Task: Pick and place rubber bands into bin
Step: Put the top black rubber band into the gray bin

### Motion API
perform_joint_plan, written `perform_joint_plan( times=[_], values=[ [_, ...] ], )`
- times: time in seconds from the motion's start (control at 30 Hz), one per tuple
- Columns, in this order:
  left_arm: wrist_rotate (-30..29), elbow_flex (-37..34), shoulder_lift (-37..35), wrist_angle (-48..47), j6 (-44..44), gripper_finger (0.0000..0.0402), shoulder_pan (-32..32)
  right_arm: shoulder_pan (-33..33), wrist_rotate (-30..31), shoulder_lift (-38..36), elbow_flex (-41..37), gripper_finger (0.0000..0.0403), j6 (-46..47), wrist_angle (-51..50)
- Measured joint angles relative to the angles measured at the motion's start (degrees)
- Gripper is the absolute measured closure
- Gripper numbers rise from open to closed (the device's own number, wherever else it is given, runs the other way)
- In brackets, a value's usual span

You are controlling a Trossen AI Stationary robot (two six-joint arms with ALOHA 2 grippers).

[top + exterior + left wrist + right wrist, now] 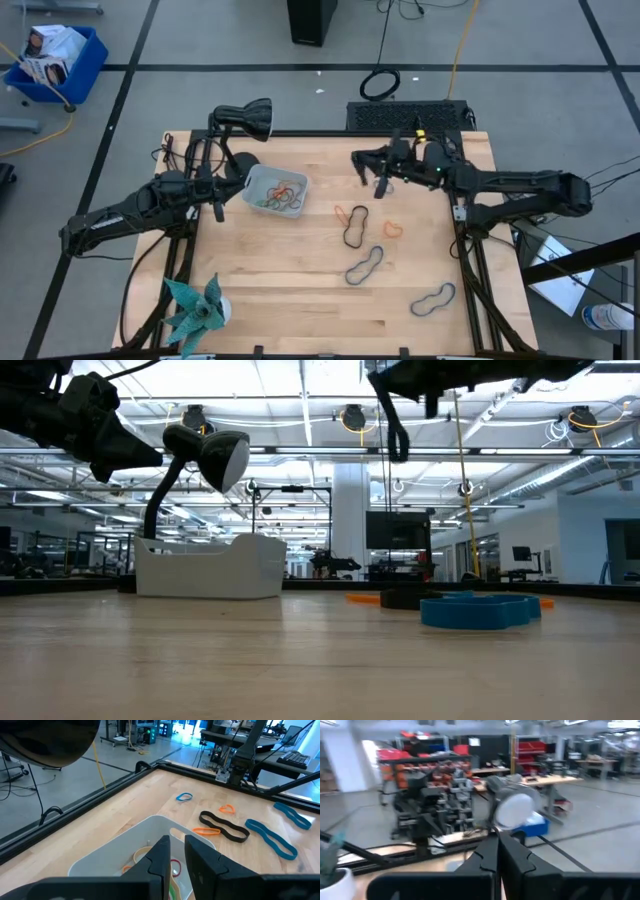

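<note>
1. The small shallow light grey-blue translucent plastic bin (276,191) stands on the pale wooden counter (300,300), in the far left part, just beside the black desk lamp (245,118)
2. Several thin rubber bands lie already inside the bin, orange, tan, red and green ones (282,196)
3. The left gripper (218,195) hovers at the left edge of the bin, above the counter; its fingers (161,857) stand narrow, with only a small gap, and I see no band between them
4. In the left wrist view the bin (120,855) is directly under and in front of these fingers, and the bands in it show just beyond the fingertips
5. The right gripper (378,172) is raised over the far middle of the counter, well apart from the bin; its fingers (492,855) are pressed together and hold nothing that I can see
6. More loops stay on the counter to the right of the bin: a long black band (356,228) with a thin orange band (344,212) touching it, a small orange band (393,228), a blue twisted band (364,265) nearer the front, and another blue band (433,299) at the front right
7. A teal paper-like plant in a white pot (197,310) stands at the front left corner
</note>
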Motion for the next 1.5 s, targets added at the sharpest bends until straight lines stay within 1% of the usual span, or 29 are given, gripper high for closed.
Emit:
perform_joint_plan(
  times=[0.1,0.17,0.23,0.4,0.5,0.67,0.77,0.93,1.1,1.23,1.5],
  values=[
    [0.00,0.00,0.00,-0.01,-0.02,0.0339,-0.01,0.18,-2.09,4.09,0.49,0.0403,0.04,5.07],
    [0.00,0.00,0.00,0.00,-0.02,0.0339,-0.01,0.20,-2.11,7.02,2.05,0.0403,0.02,5.70],
    [0.00,0.00,0.00,-0.02,-0.02,0.0339,-0.01,0.16,-2.23,10.34,4.54,0.0403,0.02,6.02],
    [0.00,0.00,0.00,-0.03,-0.02,0.0339,-0.02,0.16,-8.06,18.86,11.76,0.0403,0.00,5.91],
    [0.00,0.00,0.00,-0.07,-0.02,0.0339,-0.01,0.20,-9.50,23.37,16.05,0.0403,-1.00,5.37],
    [0.01,0.00,0.00,-0.10,-0.02,0.0339,-0.01,0.13,-9.57,30.03,21.30,0.0403,-1.56,4.81],
    [0.00,0.00,0.00,-0.13,-0.02,0.0339,0.00,0.13,-9.59,33.88,23.12,0.0403,-2.05,4.80],
    [0.00,0.02,0.00,-0.16,0.29,0.0339,0.00,0.13,-9.52,40.43,25.46,0.0403,-2.10,4.83],
    [0.00,0.02,0.00,-0.26,0.25,0.0339,0.00,0.13,-9.40,46.08,26.51,0.0403,-2.10,8.42],
    [0.00,0.02,0.00,-0.48,0.44,0.0339,-0.02,0.13,-9.40,49.19,26.51,0.0403,-1.00,11.78],
    [0.00,0.02,0.00,-0.44,0.44,0.0339,0.00,0.13,-9.35,53.19,26.51,0.0403,-0.60,11.95]
  ],
)
